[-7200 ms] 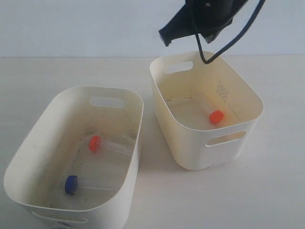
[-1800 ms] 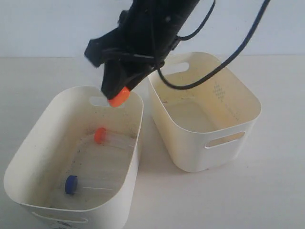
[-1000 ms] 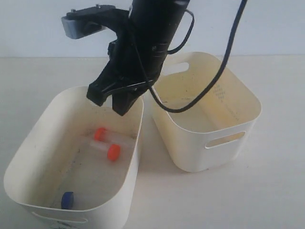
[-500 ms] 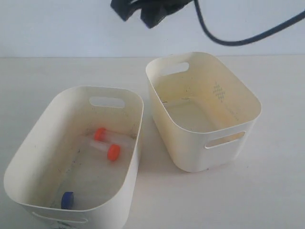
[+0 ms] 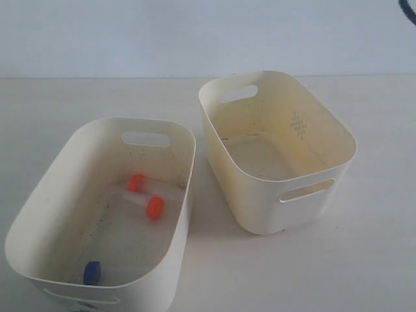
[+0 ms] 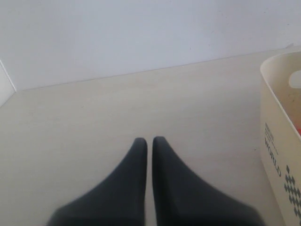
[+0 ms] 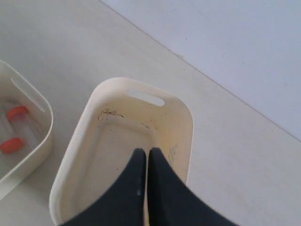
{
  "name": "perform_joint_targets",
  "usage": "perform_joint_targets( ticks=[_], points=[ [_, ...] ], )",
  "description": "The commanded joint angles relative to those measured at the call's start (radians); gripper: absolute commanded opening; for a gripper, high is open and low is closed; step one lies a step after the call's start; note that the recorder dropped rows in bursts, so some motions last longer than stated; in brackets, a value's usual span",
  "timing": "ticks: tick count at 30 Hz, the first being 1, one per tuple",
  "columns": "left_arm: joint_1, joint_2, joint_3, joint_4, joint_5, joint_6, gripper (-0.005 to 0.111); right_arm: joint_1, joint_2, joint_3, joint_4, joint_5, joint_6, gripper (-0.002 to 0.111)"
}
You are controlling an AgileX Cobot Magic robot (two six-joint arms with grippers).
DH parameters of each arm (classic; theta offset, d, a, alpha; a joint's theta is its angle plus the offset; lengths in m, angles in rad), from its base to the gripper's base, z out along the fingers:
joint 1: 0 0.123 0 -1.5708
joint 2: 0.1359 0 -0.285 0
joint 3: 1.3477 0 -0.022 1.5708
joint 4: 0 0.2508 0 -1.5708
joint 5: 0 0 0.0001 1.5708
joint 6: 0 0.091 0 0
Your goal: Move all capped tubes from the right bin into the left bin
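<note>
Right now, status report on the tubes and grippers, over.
Left gripper shut, right gripper shut, both empty. Two orange tubes, one blue tube in left bin. Right bin shows none. Nothing in the way.

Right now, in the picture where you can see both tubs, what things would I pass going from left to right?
left bin wall → blue-capped tube inside it → two orange-capped tubes inside it, side by side and overlapping, so counted together → right bin

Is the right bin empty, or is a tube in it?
Empty. The right bin shows a bare floor in both the exterior and right wrist views.
</note>
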Motion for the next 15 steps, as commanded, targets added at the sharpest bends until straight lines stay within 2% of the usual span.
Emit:
perform_joint_targets(
  ticks=[1, 3, 5, 8, 15],
  points=[
    [0.001, -0.003, -0.004, -0.001, -0.008, -0.012, 0.004, -0.001, -0.141, 0.200, -0.003, -0.155, 0.006, 0.001],
    [0.001, -0.003, -0.004, -0.001, -0.008, -0.012, 0.004, -0.001, -0.216, 0.296, 0.002, -0.210, 0.009, 0.001],
    [0.001, -0.003, -0.004, -0.001, -0.008, -0.012, 0.004, -0.001, -0.273, 0.343, 0.002, -0.180, 0.066, 0.001],
    [0.001, -0.003, -0.004, -0.001, -0.008, -0.012, 0.004, -0.001, -0.326, 0.351, 0.004, -0.089, 0.111, 0.001],
    [0.001, -0.003, -0.004, -0.001, -0.008, -0.012, 0.004, -0.001, -0.342, 0.351, 0.004, -0.084, 0.113, 0.001]
  ],
)
